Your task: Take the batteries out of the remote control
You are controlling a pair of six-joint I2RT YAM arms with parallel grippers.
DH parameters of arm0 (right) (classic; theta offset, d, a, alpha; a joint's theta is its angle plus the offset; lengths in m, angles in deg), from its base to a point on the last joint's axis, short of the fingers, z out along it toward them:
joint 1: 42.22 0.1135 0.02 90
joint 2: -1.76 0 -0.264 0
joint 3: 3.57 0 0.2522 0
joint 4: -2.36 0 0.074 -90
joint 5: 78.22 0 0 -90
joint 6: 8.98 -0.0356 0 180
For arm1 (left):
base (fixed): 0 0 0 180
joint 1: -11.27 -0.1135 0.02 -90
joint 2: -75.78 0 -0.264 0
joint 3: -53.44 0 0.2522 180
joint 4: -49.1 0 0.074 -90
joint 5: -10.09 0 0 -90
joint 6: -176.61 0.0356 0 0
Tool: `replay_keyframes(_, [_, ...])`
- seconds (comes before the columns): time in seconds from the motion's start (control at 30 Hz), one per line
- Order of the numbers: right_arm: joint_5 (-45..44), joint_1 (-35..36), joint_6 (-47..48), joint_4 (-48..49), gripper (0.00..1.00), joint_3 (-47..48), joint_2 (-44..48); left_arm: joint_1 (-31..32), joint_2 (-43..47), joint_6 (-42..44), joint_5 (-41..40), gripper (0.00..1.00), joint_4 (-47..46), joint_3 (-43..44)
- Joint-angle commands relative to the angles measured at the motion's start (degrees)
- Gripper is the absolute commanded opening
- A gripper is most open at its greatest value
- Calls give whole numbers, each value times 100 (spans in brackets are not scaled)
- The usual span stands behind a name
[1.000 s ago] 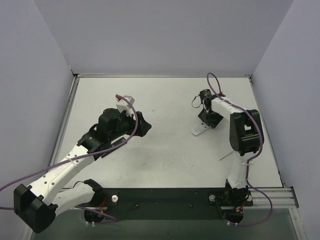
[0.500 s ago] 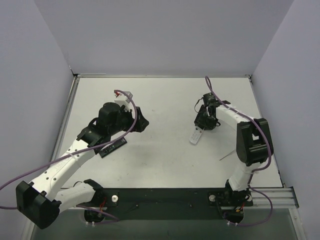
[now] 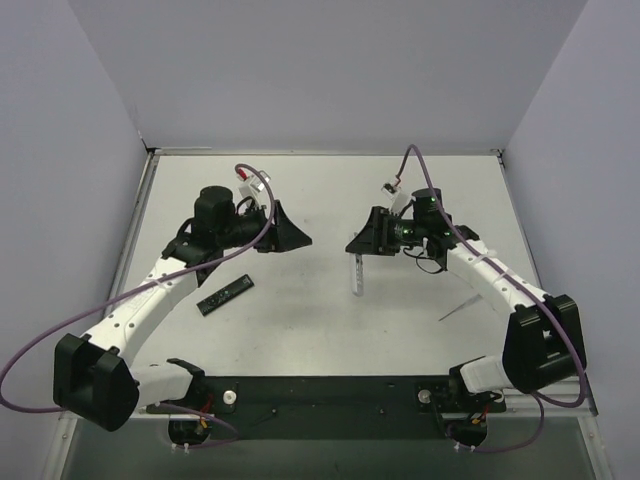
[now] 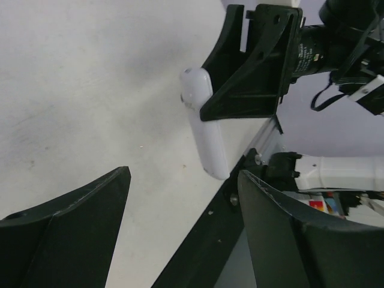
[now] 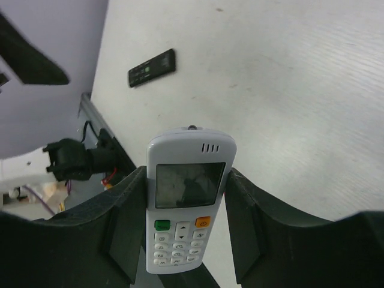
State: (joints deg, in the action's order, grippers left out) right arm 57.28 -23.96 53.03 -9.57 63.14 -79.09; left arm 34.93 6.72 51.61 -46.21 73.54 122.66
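Swinging in toward the middle, the right claw [image 3: 365, 243] has picked the white remote [image 3: 357, 275] up off the table [image 3: 330, 330]. It squeezes the remote's sides. The left claw [image 3: 285, 232] waits near it, wide open and empty. No batteries show. I think they are still inside. A black remote [image 3: 224, 294] and a thin stick [image 3: 450, 312] lie well apart, blocking nothing.

So the white plastic remote control [image 5: 189, 198] ended just above the bottom edge of the right wrist view, lowest button rows showing. The right hand [image 5: 186, 174] had its black fingers [image 5: 129, 228] over both long sides. Its little screen was too blurry to read. From the left wrist, part of the remote's side sat hidden behind that hand.

The labels on the flat black rectangular remote [image 5: 152, 68] on the bench [image 5: 288, 90] were too small to make out. The left hand [image 4: 183, 174] had its fingers chopped by the frame's bottom. From above, the thin pale stick [image 3: 452, 312] was too tiny to identify.
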Motion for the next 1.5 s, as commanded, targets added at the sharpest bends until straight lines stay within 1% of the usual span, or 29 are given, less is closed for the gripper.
replay_keyframes(0.0, [1338, 353, 189, 836, 15, -100, 465, 147, -248, -569, 1209, 83, -1524, 96])
replay_keyframes(0.1, [1480, 511, 92, 1109, 15, -153, 597, 341, -398, -621, 1254, 84, -1796, 44])
replay_keyframes(0.17, [1147, 521, -189, 1275, 15, -197, 685, 429, -450, -876, 1262, 83, -2129, -122])
replay_keyframes(0.23, [1014, 503, -538, 1425, 15, -223, 747, 446, -433, -1051, 1411, 83, -2429, -298])
replay_keyframes(0.27, [1075, 520, -698, 1844, 15, -284, 773, 446, -364, -1070, 1447, 83, -2621, -386])
replay_keyframes(0.33, [1198, 512, -1223, 2338, 15, -381, 834, 446, -267, -992, 1465, 86, -2667, -615])
replay_keyframes(0.37, [1190, 520, -1340, 2618, 15, -408, 844, 446, -153, -947, 1491, 86, -2676, -694])
replay_keyframes(0.47, [980, 529, -1525, 2857, 14, -417, 993, 464, 75, -894, 1683, 89, -2859, -923])
replay_keyframes(0.57, [839, 529, -1753, 3261, 13, -487, 1168, 560, 243, -903, 1702, 92, -3062, -1081])
replay_keyframes(0.63, [821, 521, -1964, 3534, 13, -540, 1204, 657, 287, -877, 1684, 93, -3107, -1073])
replay_keyframes(0.67, [847, 529, -2078, 3831, 13, -549, 1195, 675, 270, -877, 1676, 93, -3142, -1064])
replay_keyframes(0.8, [1119, 573, -2763, 4439, 13, -487, 1011, 789, 173, -920, 1658, 93, -3230, -1029])
replay_keyframes(0.87, [1111, 608, -2887, 4668, 13, -514, 993, 824, 103, -1069, 1676, 93, -3449, -1081])
replay_keyframes(1.1, [979, 828, -2844, 4748, 13, -566, 1011, 991, -2, -1421, 1562, 92, -3985, -1117])
replay_keyframes(1.23, [847, 881, -2879, 4783, 13, -610, 1020, 1070, -99, -1579, 1430, 90, -4231, -1195])
replay_keyframes(1.47, [610, 942, -3265, 5328, 13, -821, 1019, 1150, -231, -1659, 1237, 89, -4530, -1292])
